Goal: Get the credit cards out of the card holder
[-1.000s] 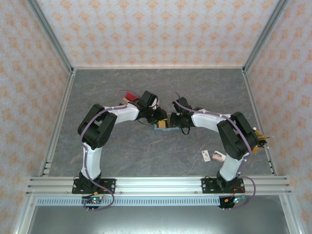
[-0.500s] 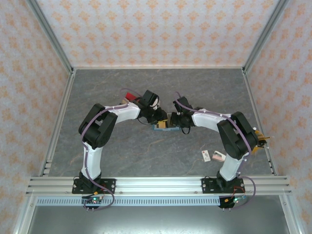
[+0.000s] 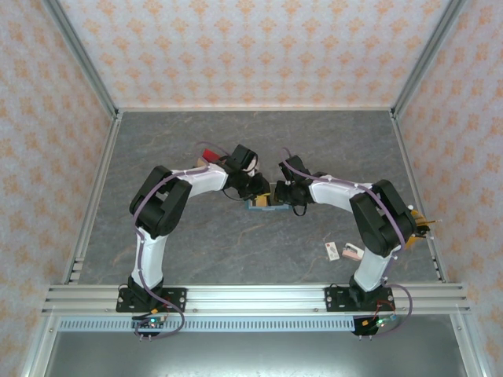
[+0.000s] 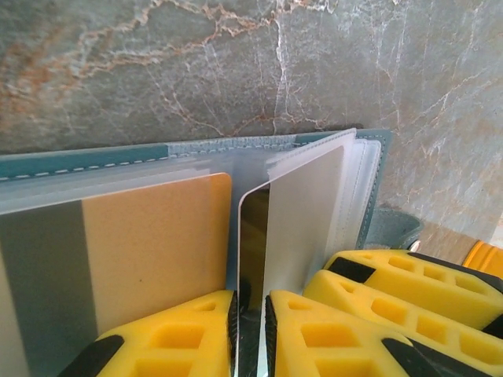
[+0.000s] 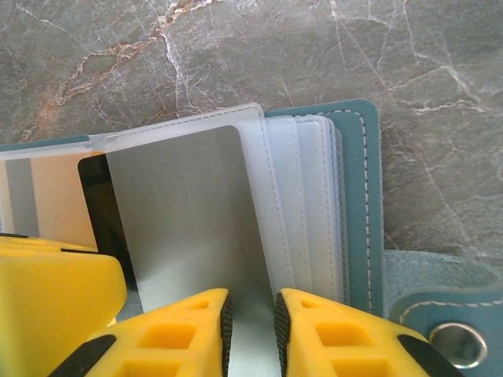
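Observation:
The teal card holder (image 3: 260, 204) lies open at mid-table, and both grippers meet over it. In the left wrist view its cover (image 4: 78, 159) shows clear sleeves. One sleeve holds a tan card with a grey stripe (image 4: 157, 236). My left gripper (image 4: 250, 314) is closing on a credit card (image 4: 253, 236) that stands edge-on, with a white rim and a dark glossy face. My right gripper (image 5: 251, 314) is nearly closed around a sleeve holding a pale grey-white card (image 5: 181, 212). Its yellow fingers (image 4: 409, 290) lie beside that sleeve. No red card shows.
A small white tag (image 3: 331, 250) and a pinkish lump (image 3: 351, 252) lie near the right arm's base. A tray with red and tan contents (image 3: 207, 159) sits behind the left arm. A yellow-black item (image 3: 420, 224) is at the right wall. The holder's snap tab (image 5: 452, 338) points right.
The left arm's elbow has edged slightly to the right. Both grippers stay at the card holder.

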